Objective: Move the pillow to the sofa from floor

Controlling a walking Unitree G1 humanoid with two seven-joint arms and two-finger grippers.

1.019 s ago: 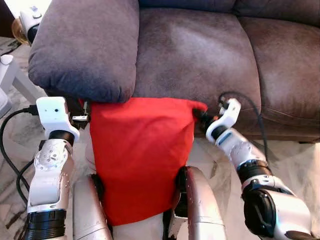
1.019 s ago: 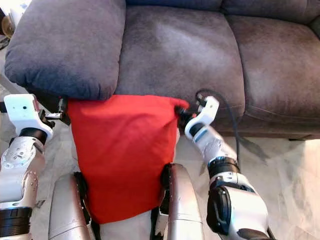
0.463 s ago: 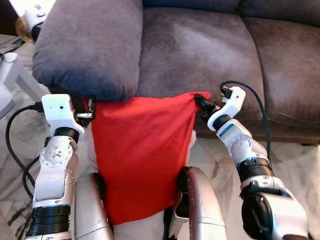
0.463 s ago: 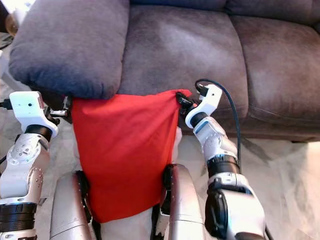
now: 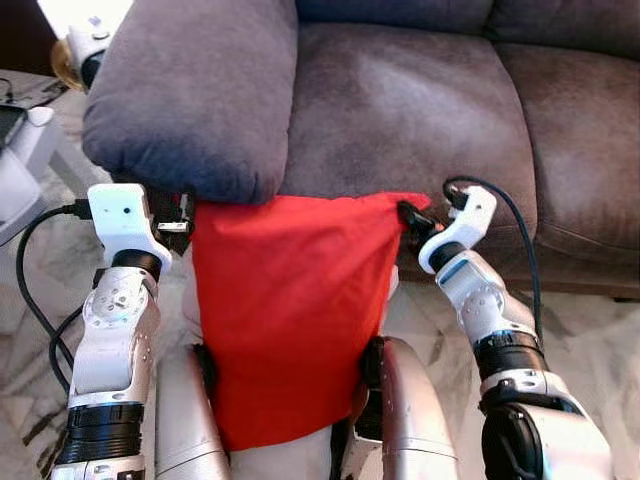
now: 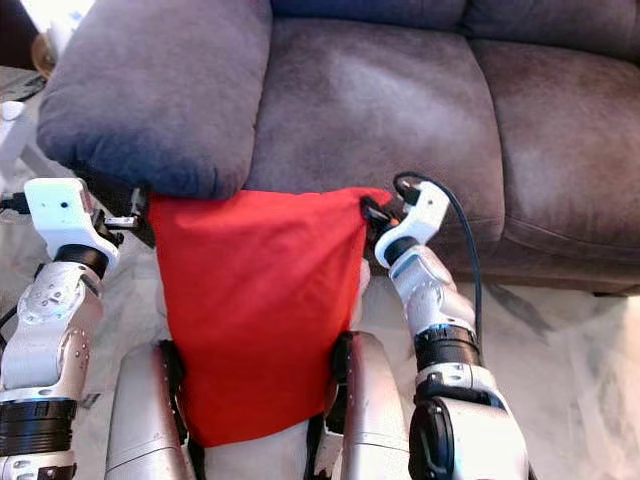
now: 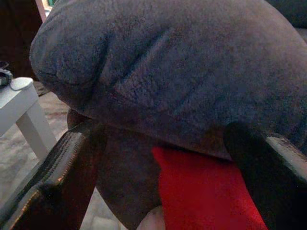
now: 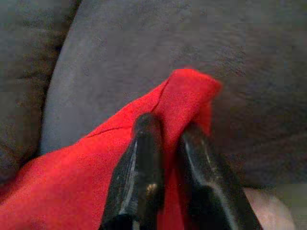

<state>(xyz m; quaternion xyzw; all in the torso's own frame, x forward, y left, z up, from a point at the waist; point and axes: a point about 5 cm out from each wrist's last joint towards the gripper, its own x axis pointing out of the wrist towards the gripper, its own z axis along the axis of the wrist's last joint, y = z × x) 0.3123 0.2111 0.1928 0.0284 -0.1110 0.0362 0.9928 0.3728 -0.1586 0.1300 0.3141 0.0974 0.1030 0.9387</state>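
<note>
Right gripper [image 8: 163,143]: fingers pressed nearly together, pinching the top right corner of the red pillow [image 5: 285,310]. Left gripper [image 7: 163,158]: fingers spread wide, one on each side of the pillow's top left corner; whether either pad touches the fabric cannot be told. The pillow hangs flat and upright between the two grippers, its upper edge level with the front lip of the grey sofa [image 5: 400,110] seat cushion, its lower edge down between the robot's legs. The padded sofa armrest [image 5: 190,95] overhangs the left corner at 11 o'clock. The seat cushion at 12 to 1 o'clock lies open. A white side table [image 7: 21,103] stands beyond the armrest.
</note>
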